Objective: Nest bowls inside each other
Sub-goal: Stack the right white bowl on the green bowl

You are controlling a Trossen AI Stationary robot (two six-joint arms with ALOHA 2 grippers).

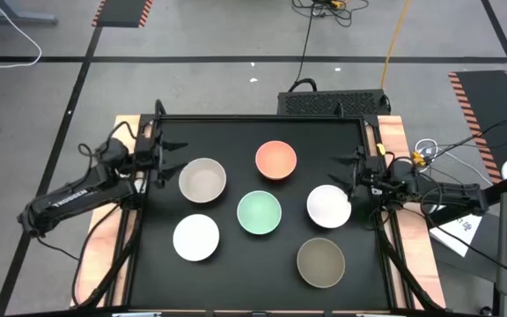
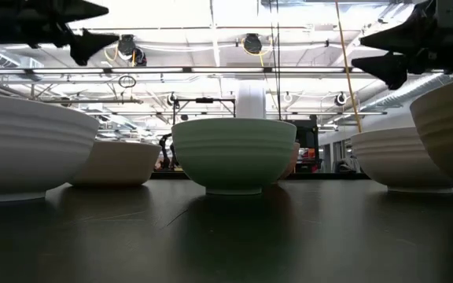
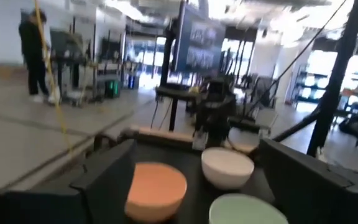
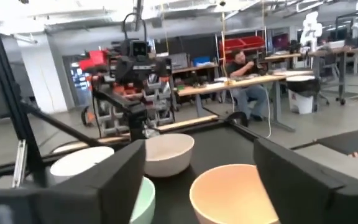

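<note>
Six bowls stand apart on their bases on the black mat (image 1: pixel 236 132): beige-grey (image 1: pixel 202 180), coral-pink (image 1: pixel 275 159), mint-green (image 1: pixel 259 212), white (image 1: pixel 328 205), a second white (image 1: pixel 195 237) and olive-tan (image 1: pixel 320 261). My left gripper (image 1: pixel 167 161) is open and empty, raised at the mat's left side just left of the beige-grey bowl. My right gripper (image 1: pixel 343 176) is open and empty, raised at the right side by the far rim of the white bowl. The left wrist view shows the coral bowl (image 3: pixel 156 190); the right wrist view shows it too (image 4: pixel 235 193).
Raised wooden rails (image 1: pixel 393 141) border the mat on the left and right. A black box (image 1: pixel 333 104) sits past the far edge. Cables (image 1: pixel 429 151) lie at the right. A person (image 4: pixel 241 65) sits at a desk in the room beyond.
</note>
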